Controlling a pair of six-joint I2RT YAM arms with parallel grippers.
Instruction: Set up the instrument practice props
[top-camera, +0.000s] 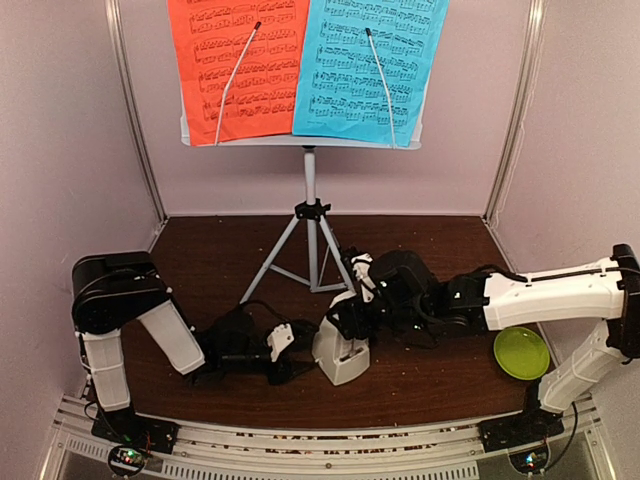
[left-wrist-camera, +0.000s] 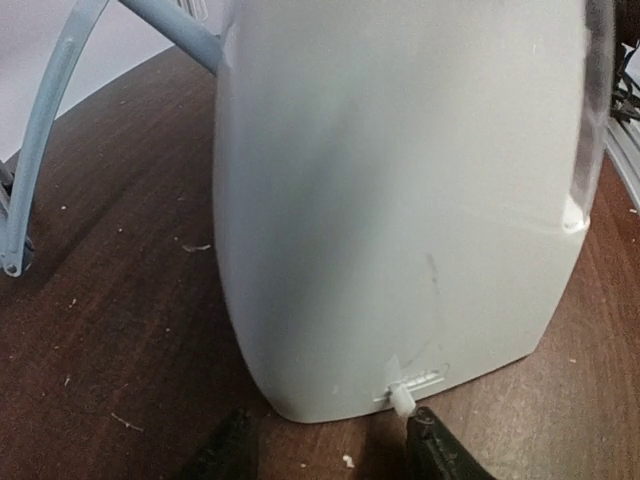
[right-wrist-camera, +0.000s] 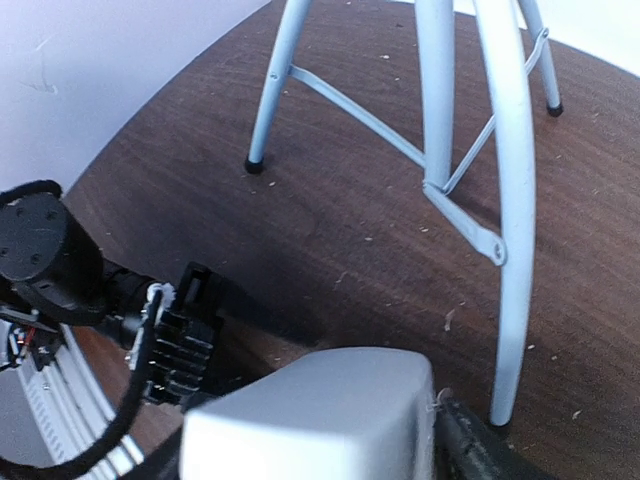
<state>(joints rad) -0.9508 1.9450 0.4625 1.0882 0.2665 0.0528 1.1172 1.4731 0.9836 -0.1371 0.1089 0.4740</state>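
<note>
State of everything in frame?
Pale-blue music-stand desk on silver tripod: upright, standing.
Red sheet-music page, blue sheet-music page: on desk, under wires.
Pale-grey pyramid metronome: upright on table.
Left gripper: open, by metronome base.
Right gripper: open, at metronome top.
Lime-green plate: flat, empty.

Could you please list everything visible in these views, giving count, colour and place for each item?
music stand: one, silver tripod with black joints, back middle of the table
red page: one, orange-red, left half of the stand's desk
blue page: one, light blue, right half of the desk, beside the red one
metronome: one, pale grey, upright, near middle, in front of the tripod
plate: one, lime green, near right
table: one, dark brown
left arm: one, white and black, near left
left gripper: one, black, open, beside the metronome's base
right arm: one, white and black, reaching in from the right
right gripper: one, black, open, at the metronome's top
</note>
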